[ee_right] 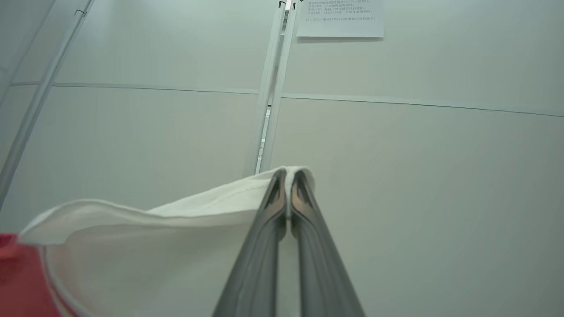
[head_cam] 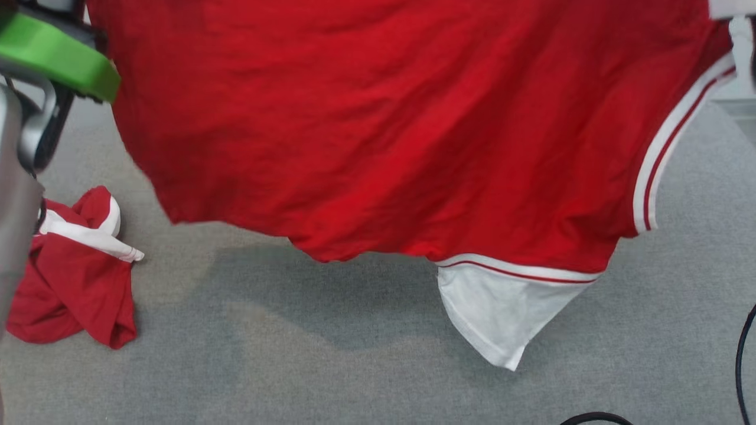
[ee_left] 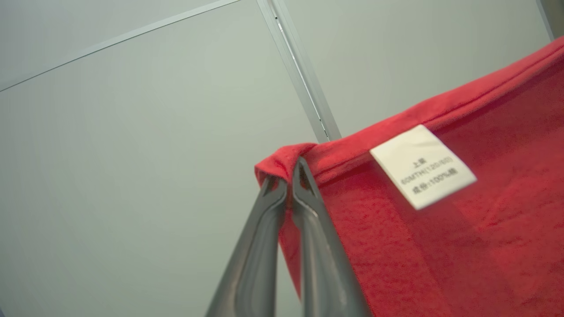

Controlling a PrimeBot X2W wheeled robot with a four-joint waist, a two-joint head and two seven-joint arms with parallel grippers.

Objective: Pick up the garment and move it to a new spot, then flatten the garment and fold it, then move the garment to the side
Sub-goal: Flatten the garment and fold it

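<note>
A red garment (head_cam: 378,130) with white-and-red striped trim and a white sleeve (head_cam: 502,313) hangs spread out in the air above the grey table in the head view. In the left wrist view my left gripper (ee_left: 288,176) is shut on a red hem corner of the garment (ee_left: 440,246), beside a white care label (ee_left: 422,166). My right gripper (ee_right: 287,176) is shut on the garment's white edge (ee_right: 176,211), which trails off to the left toward red cloth (ee_right: 17,281).
A second red and white garment (head_cam: 74,277) lies crumpled on the grey table (head_cam: 295,366) at the left. A green and grey part of the robot (head_cam: 53,56) sits at the upper left. Black cables (head_cam: 741,360) run along the lower right. Pale wall panels (ee_right: 396,154) stand behind.
</note>
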